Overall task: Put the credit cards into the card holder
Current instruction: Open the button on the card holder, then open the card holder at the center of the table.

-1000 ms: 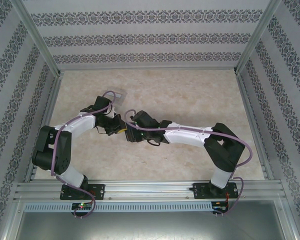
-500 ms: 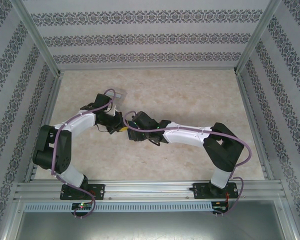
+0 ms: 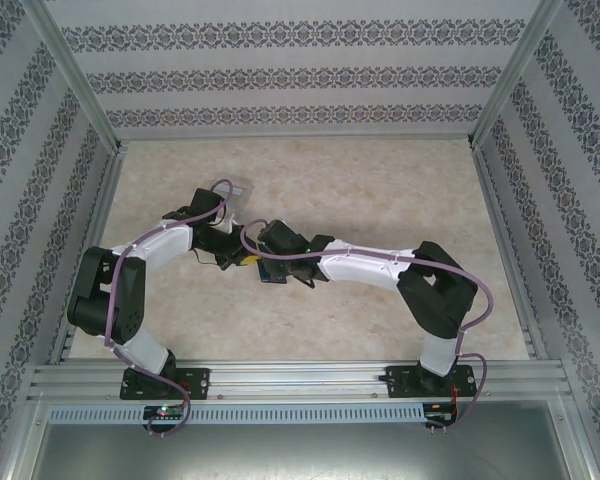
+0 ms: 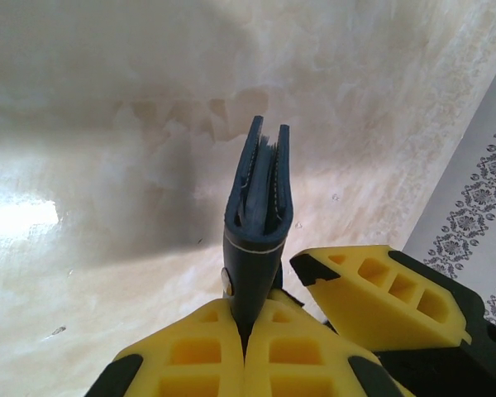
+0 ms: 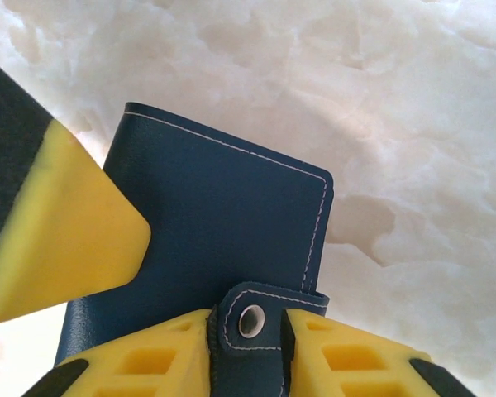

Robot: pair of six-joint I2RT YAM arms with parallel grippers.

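Two yellow fingers point(image 4: 190, 356) of the left gripper point(image 4: 246, 335) are pressed together on the near edge of the card holder point(image 4: 260, 190). This gripper pinches it and holds it on edge, apparently lifted off the table point(image 4: 83, 124). In the left wrist view we see the holder edge-on. Its two navy covers stand nearly closed, w/ only a thin gap at the far end. Between them are some blue-grey layers, but we cannot tell if any of them are the credit cards.

The right gripper point(image 5: 248, 335) has its fingers narrow, one at each side of the clasp tab point(image 5: 269, 299) and very close to it. Whether they really squeeze the tab or only stand beside it, we cannot tell. From above, both grippers meet approx. at the middle-left part of the table, between the two arms.

Our judgement re progress: the holder is folded and the tab lies over its edge w/ the snap facing the right wrist camera. So the loading step is probably not begun yet. What is left is to open the holder and to put the cards in. This is a guess only, since the inside is hidden.
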